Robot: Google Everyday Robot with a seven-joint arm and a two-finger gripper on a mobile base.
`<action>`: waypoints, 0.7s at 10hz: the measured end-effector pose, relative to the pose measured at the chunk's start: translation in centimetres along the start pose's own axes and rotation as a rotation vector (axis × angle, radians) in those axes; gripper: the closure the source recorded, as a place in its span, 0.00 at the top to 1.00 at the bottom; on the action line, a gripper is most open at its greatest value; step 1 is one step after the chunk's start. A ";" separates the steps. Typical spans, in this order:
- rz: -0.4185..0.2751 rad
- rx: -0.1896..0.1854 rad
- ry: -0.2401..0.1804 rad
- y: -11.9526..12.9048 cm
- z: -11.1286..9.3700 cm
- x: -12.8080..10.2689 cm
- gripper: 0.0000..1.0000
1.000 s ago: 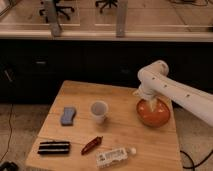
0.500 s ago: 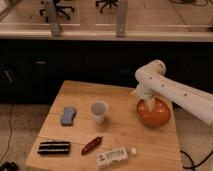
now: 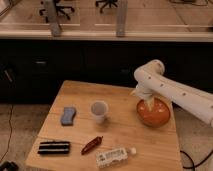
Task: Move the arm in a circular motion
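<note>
The white arm [image 3: 172, 90] reaches in from 3 o'clock so its claw [image 3: 145, 103] hangs above the orange bowl [image 3: 157, 117], probably with room to circle; I cannot tell whether the claw is wide or narrow.

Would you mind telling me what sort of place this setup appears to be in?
Probably an office or lab: rolling office chairs behind a glass partition, and a long dark counter. The arm holds its gripper over an orange bowl on the wooden table.
</note>
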 end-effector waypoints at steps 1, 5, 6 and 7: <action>-0.005 -0.001 0.000 0.0 0.0 -0.1 0.80; -0.023 0.001 0.004 -0.3 0.0 -0.2 0.80; -0.030 0.001 0.005 -0.4 0.0 -0.3 0.80; -0.036 0.001 0.006 -0.4 0.0 -0.3 0.80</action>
